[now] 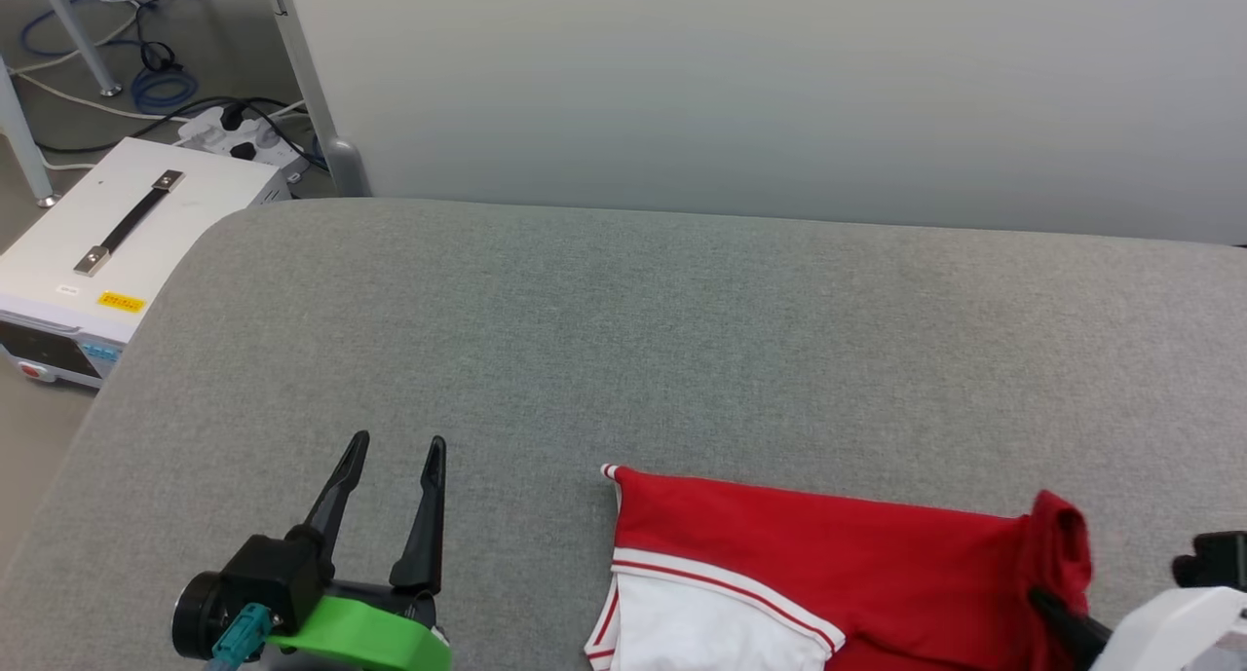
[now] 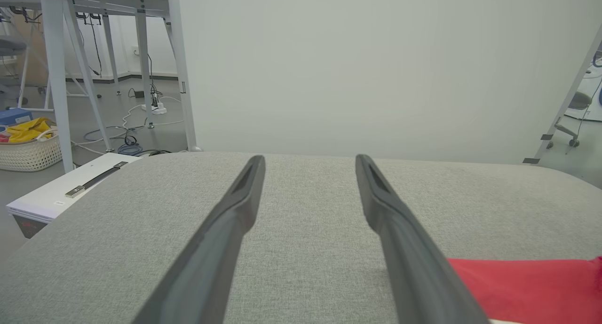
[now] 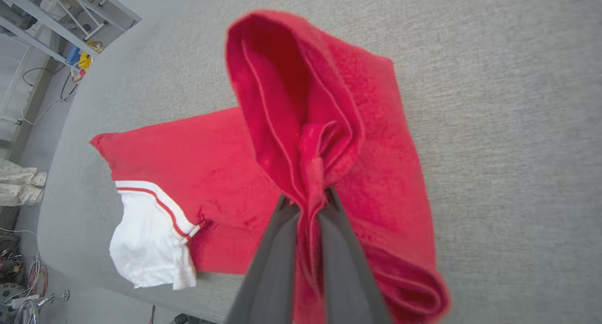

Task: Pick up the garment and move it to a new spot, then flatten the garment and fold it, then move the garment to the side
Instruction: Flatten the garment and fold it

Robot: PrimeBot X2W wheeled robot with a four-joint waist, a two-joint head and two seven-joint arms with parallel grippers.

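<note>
Right gripper (image 3: pixel 305 199) clamped on a bunched red fold, perhaps hem, of the knit garment (image 3: pixel 188 173). Left gripper (image 1: pixel 401 444) spread, empty, over coarse grey upholstery (image 1: pixel 682 311).

The grey fabric table (image 1: pixel 682 311) bears the red-and-white garment (image 1: pixel 828 564).

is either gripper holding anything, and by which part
The right gripper is shut on the garment, pinching a bunched red fold at one end. The left gripper is open and empty.
</note>
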